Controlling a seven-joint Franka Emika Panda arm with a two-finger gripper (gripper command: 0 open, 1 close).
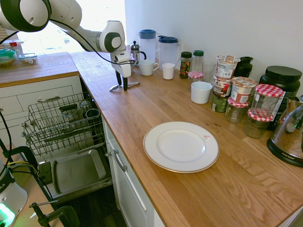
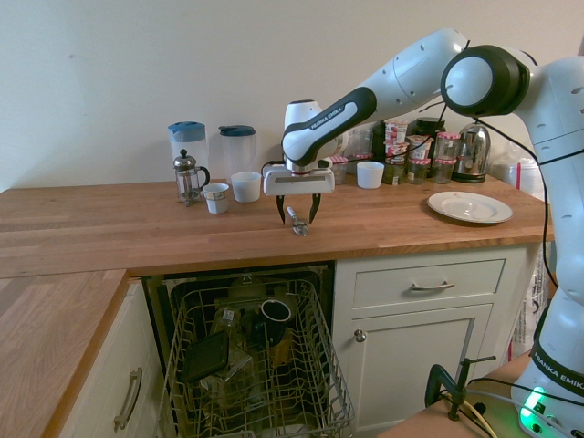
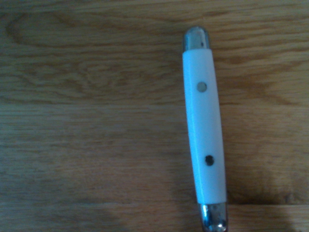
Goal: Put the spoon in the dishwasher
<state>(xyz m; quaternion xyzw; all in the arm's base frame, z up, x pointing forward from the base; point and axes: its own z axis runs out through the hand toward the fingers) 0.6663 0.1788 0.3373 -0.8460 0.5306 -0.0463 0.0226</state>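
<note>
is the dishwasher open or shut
Open: the built-in dishwasher has its door dropped down and its grey wire rack pulled out, holding a few items.

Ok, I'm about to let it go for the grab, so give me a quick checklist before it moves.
1. Gripper open: ok.
2. Fingers either side of the spoon: ok in the second exterior view.
3. Spoon lying flat on the counter, not held: ok.
4. White handle under the wrist camera: ok.
5. Dishwasher door down, rack pulled out: ok.
6. Free slot for the spoon in the rack: cannot tell.
</note>
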